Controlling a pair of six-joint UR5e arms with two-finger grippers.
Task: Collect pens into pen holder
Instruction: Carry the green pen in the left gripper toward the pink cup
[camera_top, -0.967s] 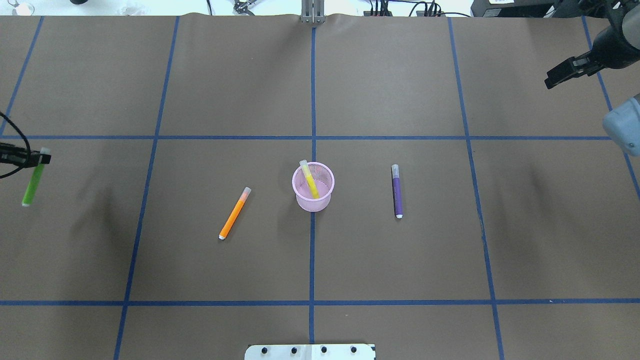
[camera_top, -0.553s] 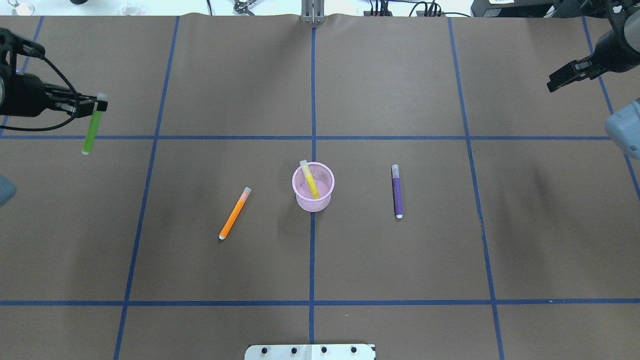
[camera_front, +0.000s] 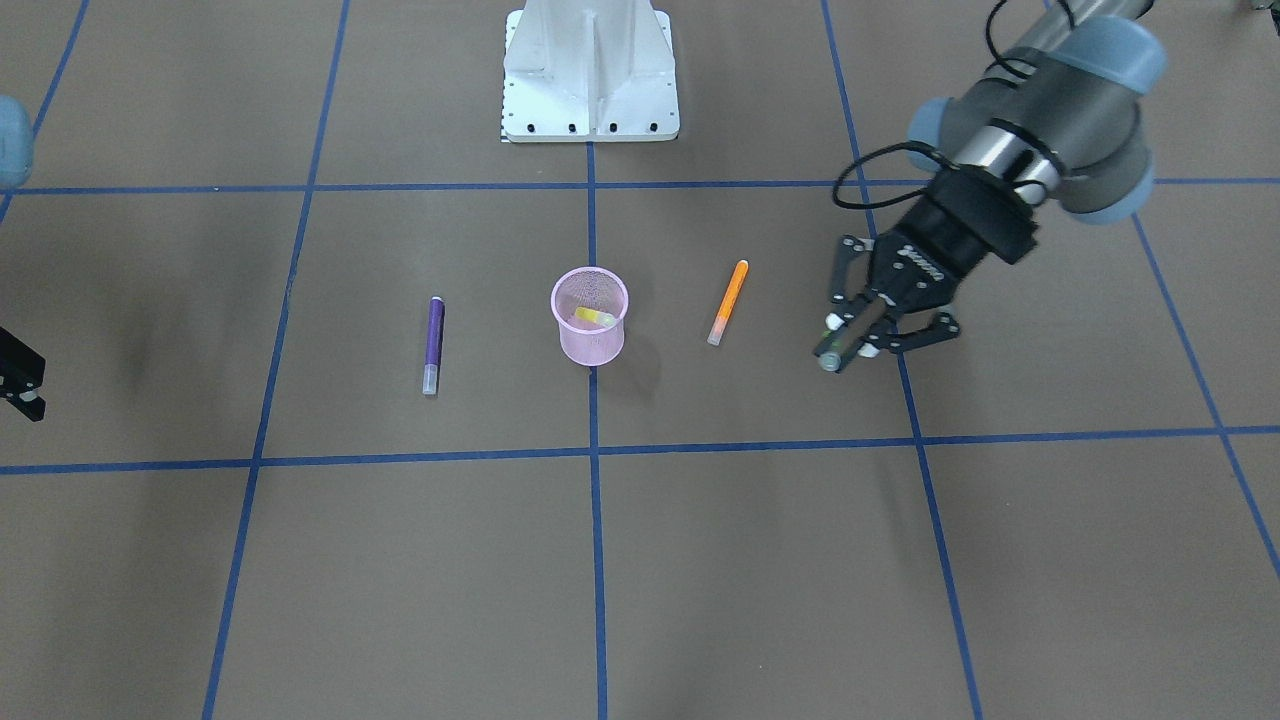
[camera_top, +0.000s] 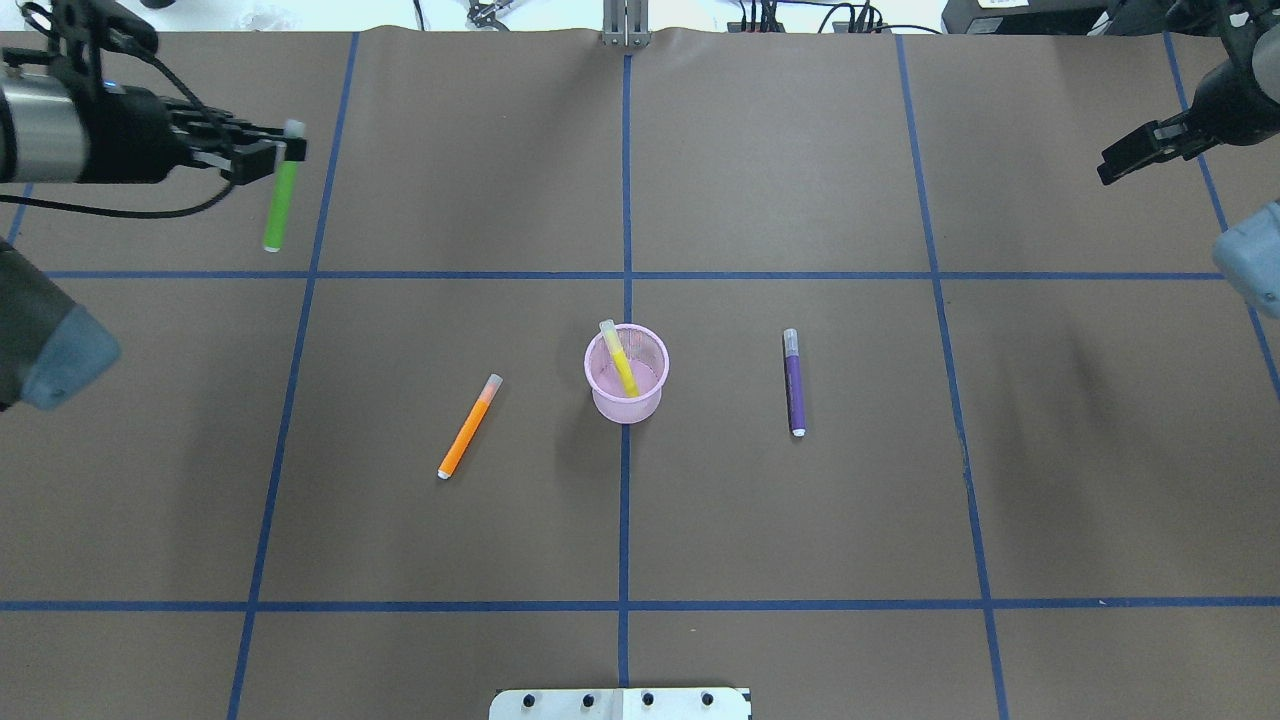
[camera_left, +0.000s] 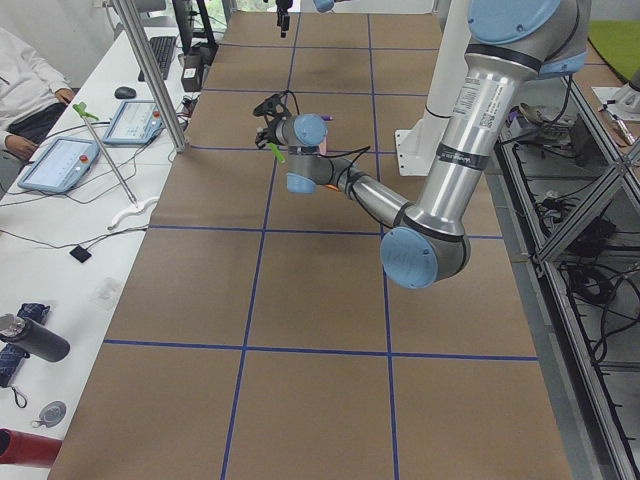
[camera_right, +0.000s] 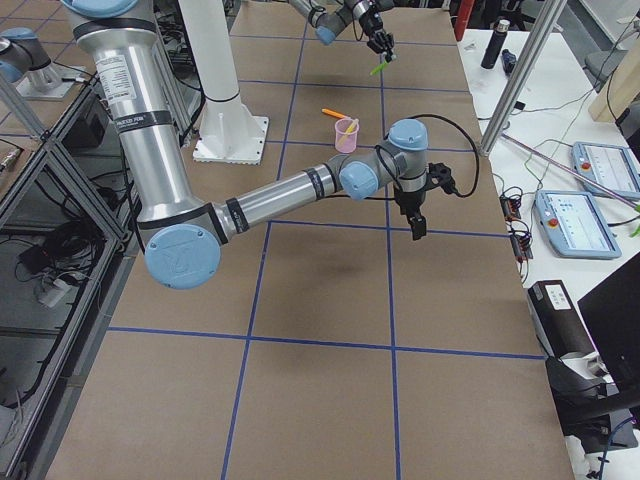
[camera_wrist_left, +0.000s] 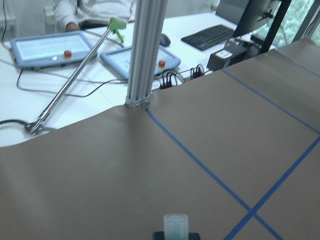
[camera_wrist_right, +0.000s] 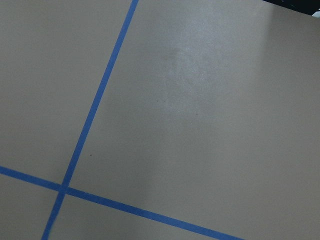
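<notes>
Left claw (camera_top: 290, 149) is clenched on the green pen (camera_top: 279, 200) near its pale cap and seems to hold it clear of the table. Seen from overhead with the pink cup (camera_top: 627, 408) as the dial's centre, it sits at about 10 o'clock, well apart. One pen is home: the yellow pen (camera_top: 619, 360) leans inside the cup. The orange pen (camera_top: 468, 427) lies on the table at 8 o'clock and the purple pen (camera_top: 794, 385) at 3 o'clock, both untouched. The right claw (camera_top: 1122, 164) hangs far off at 2 o'clock with nothing visibly in it; open or closed, I cannot tell. By my count three pens remain, with the green one likely next.
</notes>
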